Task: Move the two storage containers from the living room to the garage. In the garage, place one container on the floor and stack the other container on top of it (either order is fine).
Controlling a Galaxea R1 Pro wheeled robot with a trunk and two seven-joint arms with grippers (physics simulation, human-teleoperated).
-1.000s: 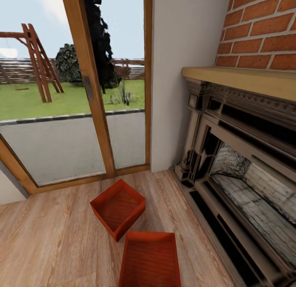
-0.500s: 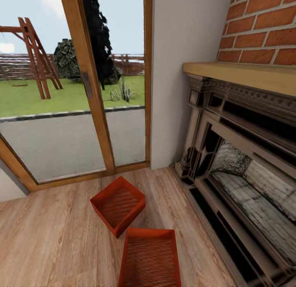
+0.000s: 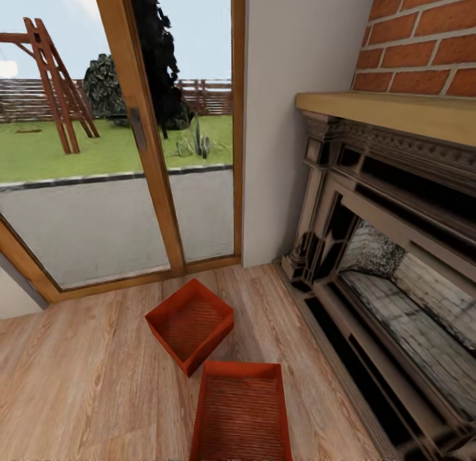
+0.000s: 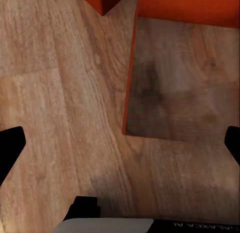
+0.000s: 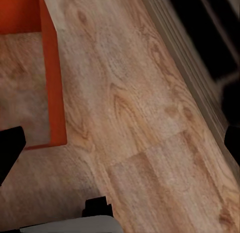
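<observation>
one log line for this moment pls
room: living room | containers: near container, far container on wood floor, apart | left gripper: open | right gripper: open

**What I can see of my own hardware**

My left gripper (image 4: 120,143) has matte black fingers (image 4: 10,145) with blunt, rounded tips. Beneath them sits a pale grey housing edged by a black band with white lettering, partly cut off. My right gripper (image 5: 120,143) matches: black fingertips (image 5: 10,148), black mount, light grey casing.

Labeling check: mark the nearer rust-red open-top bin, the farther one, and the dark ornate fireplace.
Nearer rust-red open-top bin (image 3: 241,413), head view, ribbed bottom.
Farther rust-red open-top bin (image 3: 186,327), head view, inner bottom.
Dark ornate fireplace (image 3: 317,213), head view, left pilaster.
</observation>
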